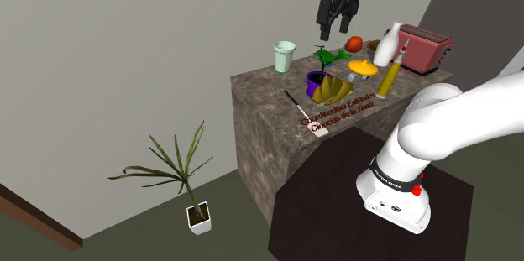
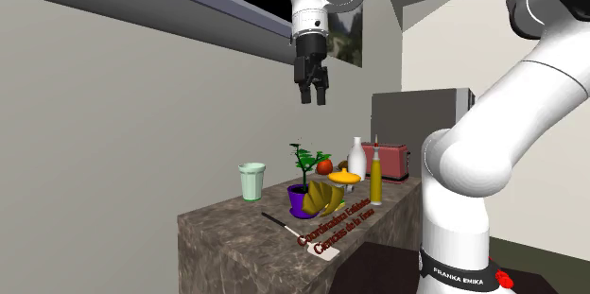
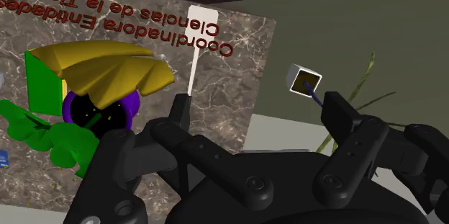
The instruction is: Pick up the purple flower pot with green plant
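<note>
Hovering high over the bench (image 1: pixel 269 108), the tool (image 1: pixel 335 31) is hanging open, pre-grasp; next move is calling for dropping onto the pot (image 1: pixel 314 87), clearing the bananas (image 1: pixel 336 91).

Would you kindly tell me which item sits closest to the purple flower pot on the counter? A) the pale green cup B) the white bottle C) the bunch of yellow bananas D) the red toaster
C: the bananas lie right beside the purple flower pot, overlapping it in every view.
</note>
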